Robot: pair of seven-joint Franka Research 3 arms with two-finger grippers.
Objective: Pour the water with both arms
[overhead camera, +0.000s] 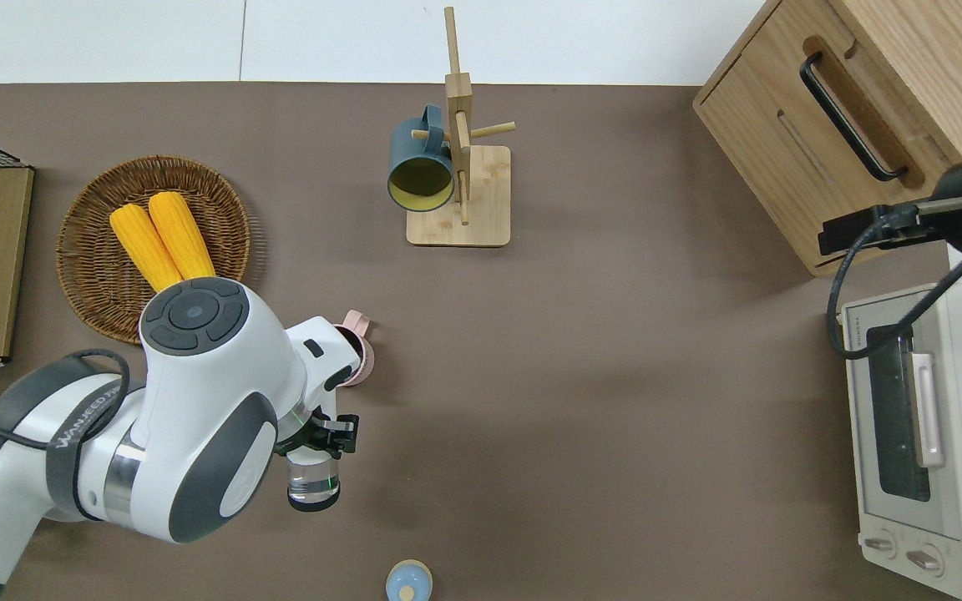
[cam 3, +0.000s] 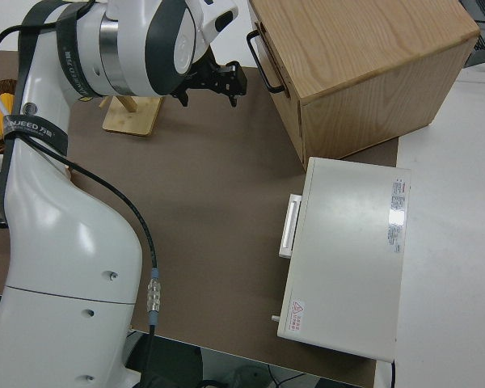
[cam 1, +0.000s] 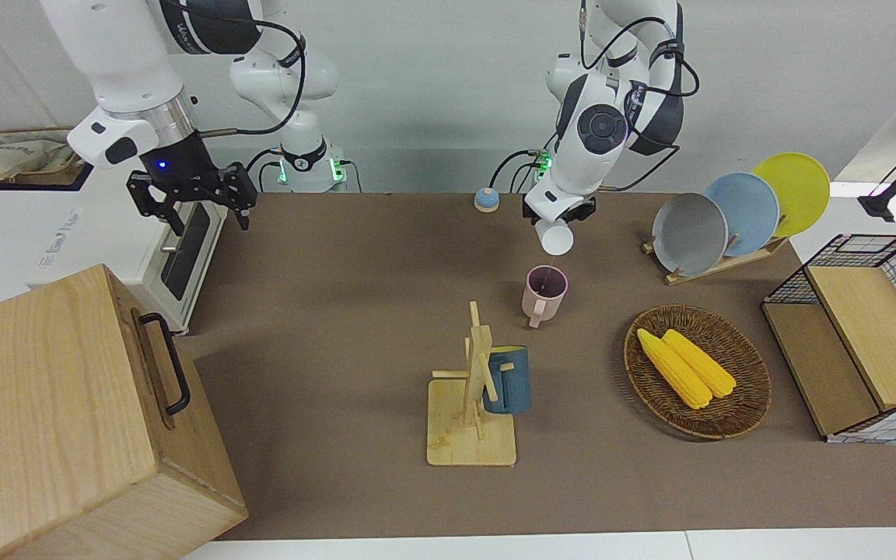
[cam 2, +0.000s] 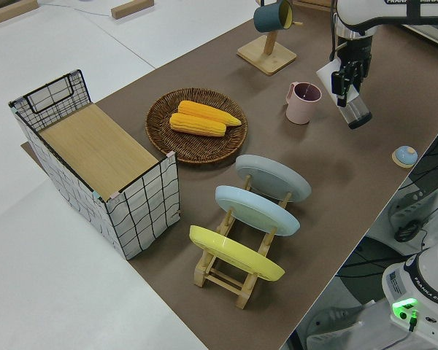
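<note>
My left gripper (cam 1: 561, 213) is shut on a clear bottle (overhead camera: 314, 485) and holds it tilted, its white mouth end (cam 1: 556, 238) over the pink mug (cam 1: 545, 294). A thin stream seems to run from the mouth into the mug. The left gripper also shows in the overhead view (overhead camera: 324, 434) and in the left side view (cam 2: 347, 76). The left arm hides most of the mug (overhead camera: 362, 359) in the overhead view. My right gripper (cam 1: 192, 204) is open and empty, up in the air over the toaster oven (cam 1: 183, 253).
A small blue cap (cam 1: 485, 200) lies nearer to the robots than the mug. A wooden mug tree (cam 1: 473, 404) holds a dark blue mug (cam 1: 508, 379). A wicker basket (cam 1: 654, 393) holds two corn cobs. There are also a plate rack (cam 1: 728, 260), a wire crate (cam 1: 876, 334) and a wooden box (cam 1: 67, 420).
</note>
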